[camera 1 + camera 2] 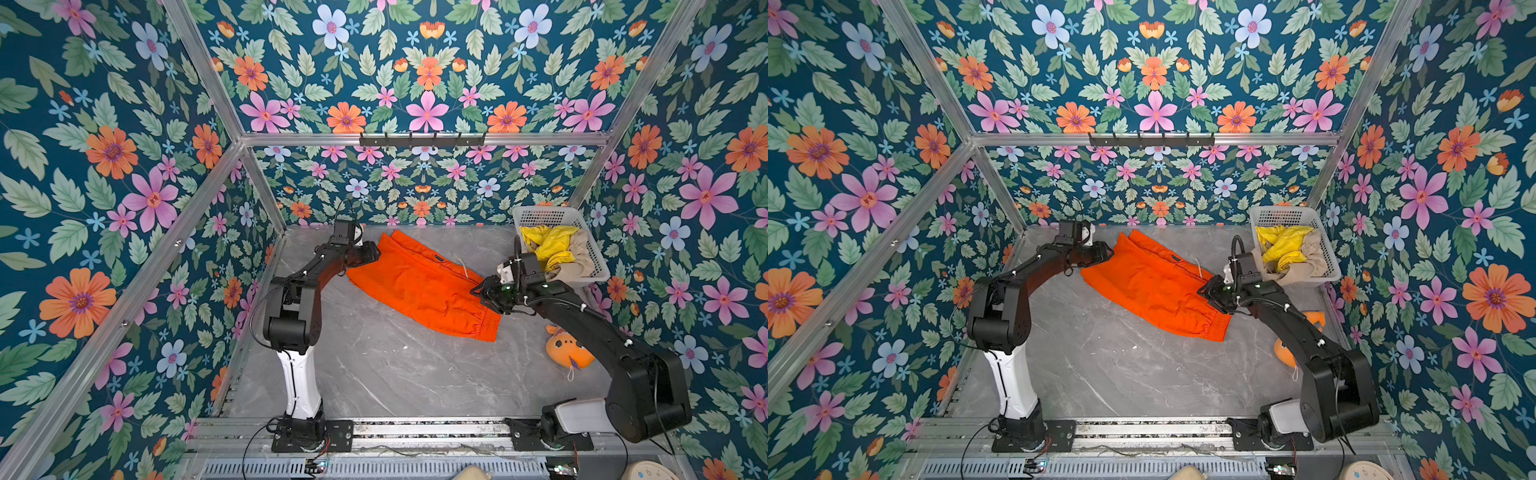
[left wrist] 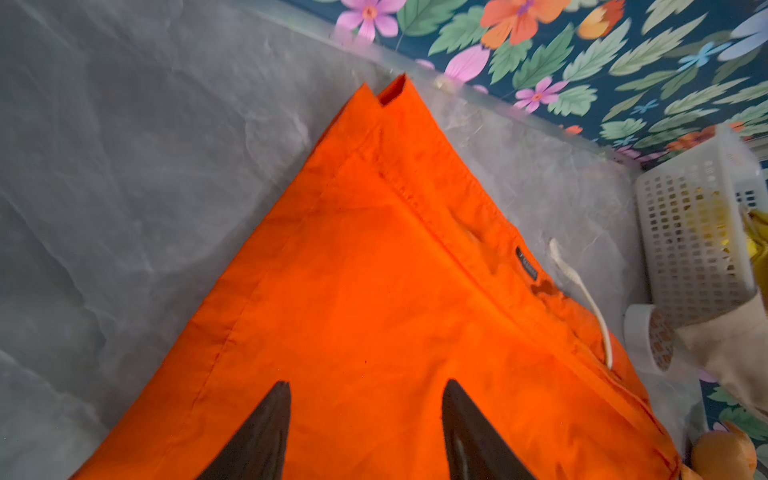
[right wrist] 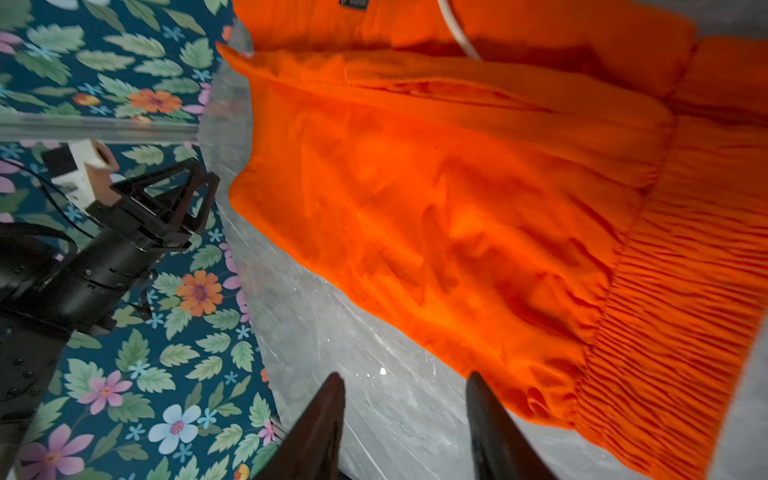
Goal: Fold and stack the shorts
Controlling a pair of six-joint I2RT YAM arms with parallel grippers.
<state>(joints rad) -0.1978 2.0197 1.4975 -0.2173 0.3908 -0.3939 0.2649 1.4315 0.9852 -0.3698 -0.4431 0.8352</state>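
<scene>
Back in the right corner, a white perforated plastic basket (image 1: 540, 216) holds the crumpled bright yellow shorts (image 1: 548, 245) and the beige shorts (image 1: 579, 259), whose cloth spills over its near rim. Out on the grey marble-patterned bench (image 1: 374, 374), the bright orange shorts (image 1: 419, 282) lie flat and slantwise. Their hems point toward the left and the ribbed elastic waistband (image 3: 685, 291) toward the right, with a white drawstring (image 2: 582, 291) trailing from the basket-side edge. The left gripper (image 2: 368, 382) hovers over the hem end, jaws apart, gripping nothing. The right gripper (image 3: 404, 374) hangs beside the waist end, likewise parted and empty. An orange plush toy (image 1: 567, 351) sits by the right bench edge. Between shorts and front rail the bench is open.
</scene>
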